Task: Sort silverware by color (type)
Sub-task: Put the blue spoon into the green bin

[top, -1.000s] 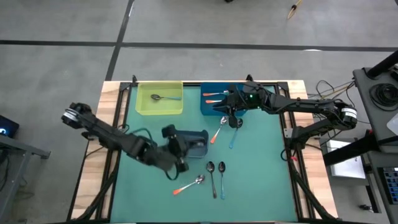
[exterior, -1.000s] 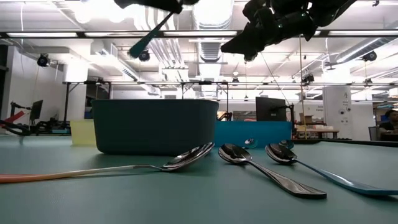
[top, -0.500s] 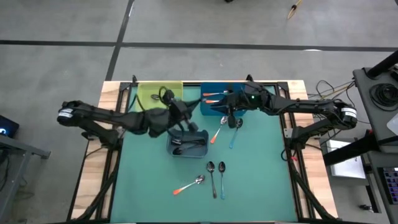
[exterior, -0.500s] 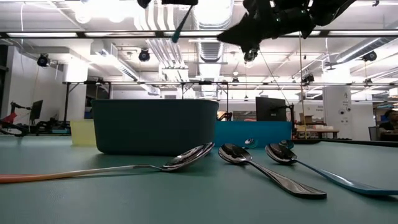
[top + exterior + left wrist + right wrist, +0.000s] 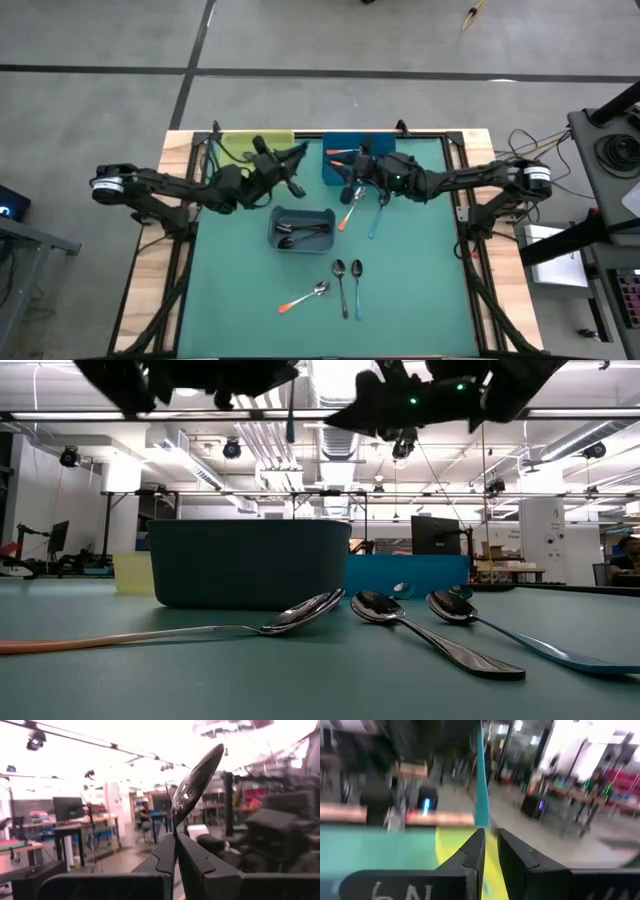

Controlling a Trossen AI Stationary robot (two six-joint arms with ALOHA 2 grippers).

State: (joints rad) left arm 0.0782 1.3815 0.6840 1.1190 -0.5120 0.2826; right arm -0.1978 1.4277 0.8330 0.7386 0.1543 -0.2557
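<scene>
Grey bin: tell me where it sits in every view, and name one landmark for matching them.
High view: the grey bin sits at the middle of the green mat.
Low view: it fills the centre-left, dark and wide.
Left wrist view: not in it.
Right wrist view: its edge shows in the bottom left corner.
Shared landmark: the yellow bin, behind it and to the left.

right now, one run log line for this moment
left gripper: shut on dark spoon, raised | right gripper: shut, empty, by blue bin
</scene>
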